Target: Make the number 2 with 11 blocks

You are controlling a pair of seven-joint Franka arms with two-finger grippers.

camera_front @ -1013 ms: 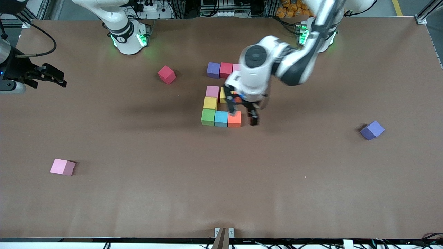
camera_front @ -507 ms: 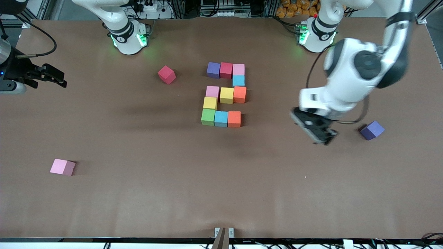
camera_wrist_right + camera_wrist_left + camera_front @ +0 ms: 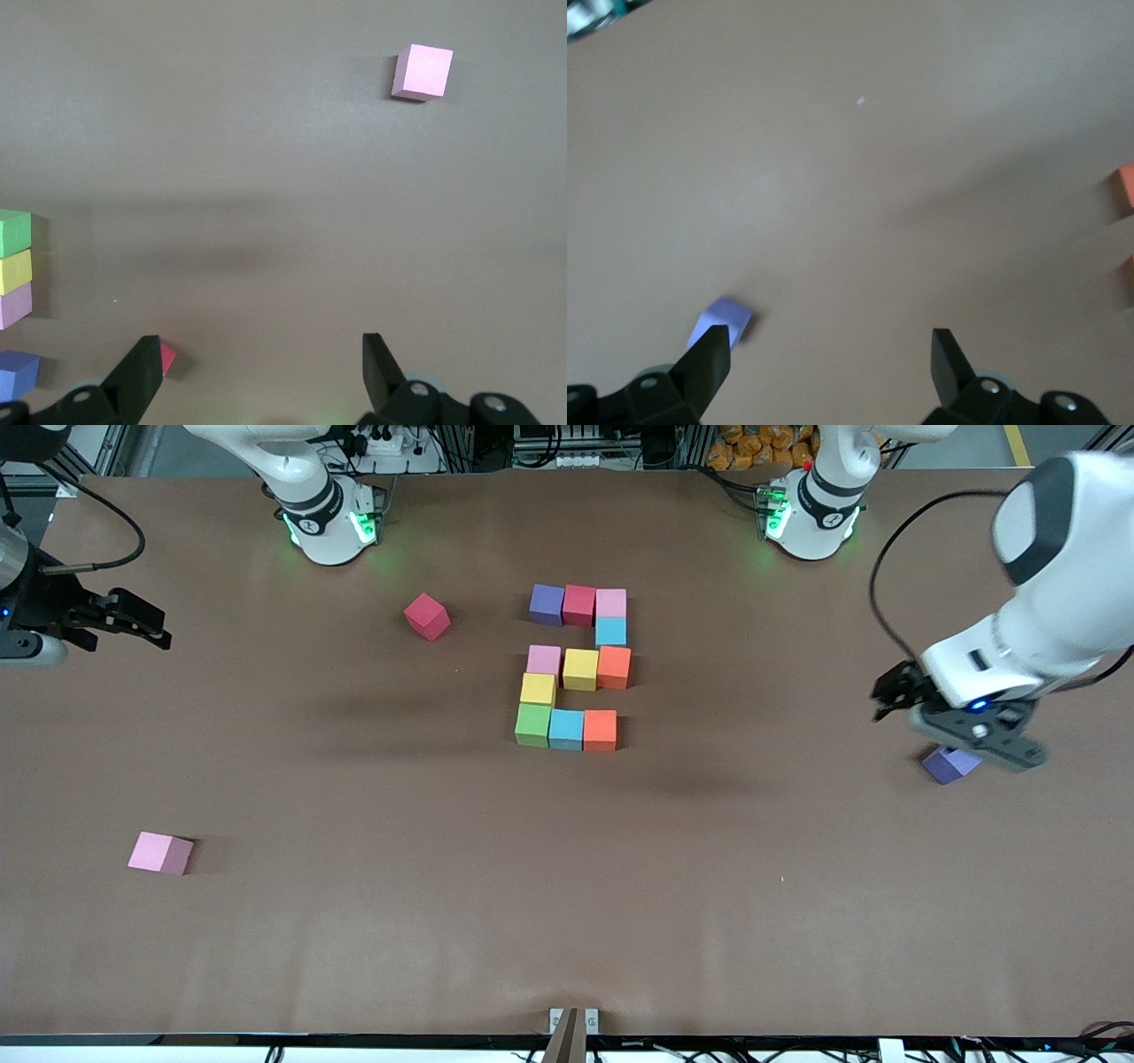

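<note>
The left gripper (image 3: 966, 731) has swung away from the block figure and now hangs open, holding nothing, over the loose purple cube (image 3: 950, 764) toward the left arm's end of the table (image 3: 354, 921). The blocks (image 3: 576, 669), eleven matte cubes in mixed colours, form a blocky 2 mid-table. The right gripper (image 3: 257, 367) waits with fingers spread, empty.
</note>
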